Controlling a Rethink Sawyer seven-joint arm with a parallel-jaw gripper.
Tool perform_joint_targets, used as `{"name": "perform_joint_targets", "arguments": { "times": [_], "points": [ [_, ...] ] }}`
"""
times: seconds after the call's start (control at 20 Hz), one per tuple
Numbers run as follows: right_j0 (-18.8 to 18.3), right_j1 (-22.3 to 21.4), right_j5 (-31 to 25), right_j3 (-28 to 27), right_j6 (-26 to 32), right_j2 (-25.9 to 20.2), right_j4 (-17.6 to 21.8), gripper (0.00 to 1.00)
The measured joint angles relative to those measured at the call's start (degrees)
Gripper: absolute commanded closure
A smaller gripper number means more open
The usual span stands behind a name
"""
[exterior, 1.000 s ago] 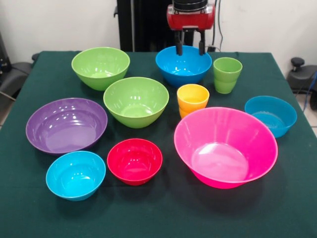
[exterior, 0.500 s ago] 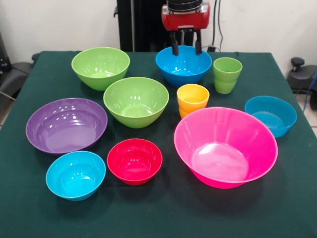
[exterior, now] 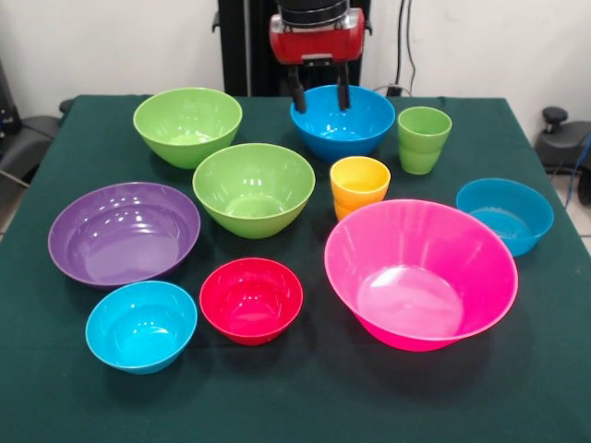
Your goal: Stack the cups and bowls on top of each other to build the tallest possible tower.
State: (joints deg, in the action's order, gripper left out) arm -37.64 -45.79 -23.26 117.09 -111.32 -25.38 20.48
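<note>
I see my claw (exterior: 319, 100) hanging released over the blue bowl's (exterior: 346, 125) rim near the bench's (exterior: 295, 406) far edge — all bowls and cups unstacked.

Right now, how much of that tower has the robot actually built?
None yet. All eight bowls, from the pink bowl to the purple bowl, sit singly on the table, and the yellow cup and green cup stand alone. In hand: nothing; the gripper hangs open and empty over the far blue bowl. Every stacking step is left.
</note>
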Motion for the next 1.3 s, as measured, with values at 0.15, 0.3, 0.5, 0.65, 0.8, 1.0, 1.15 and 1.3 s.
{"name": "perform_joint_targets", "arguments": {
  "times": [0.15,0.3,0.5,0.65,0.8,1.0,1.15,1.3],
  "points": [
    [-1.9,1.2,-0.4,-1.9,0.0,-0.8,1.9,0.00],
    [-3.4,2.5,-0.8,-3.7,0.0,-1.4,3.2,0.00],
    [-5.2,4.0,-2.1,-5.8,0.0,-2.2,4.4,0.00],
    [-6.8,5.4,-4.5,-7.9,0.0,-3.4,5.6,0.00],
    [-7.8,6.3,-6.2,-9.4,0.0,-4.2,6.5,0.00],
    [-9.5,8.1,-8.8,-11.8,0.0,-5.3,7.7,0.00],
    [-10.8,9.4,-9.7,-13.0,0.0,-6.3,8.6,0.00],
    [-12.0,10.5,-10.1,-13.8,0.1,-7.4,9.3,0.00]
  ]
}}
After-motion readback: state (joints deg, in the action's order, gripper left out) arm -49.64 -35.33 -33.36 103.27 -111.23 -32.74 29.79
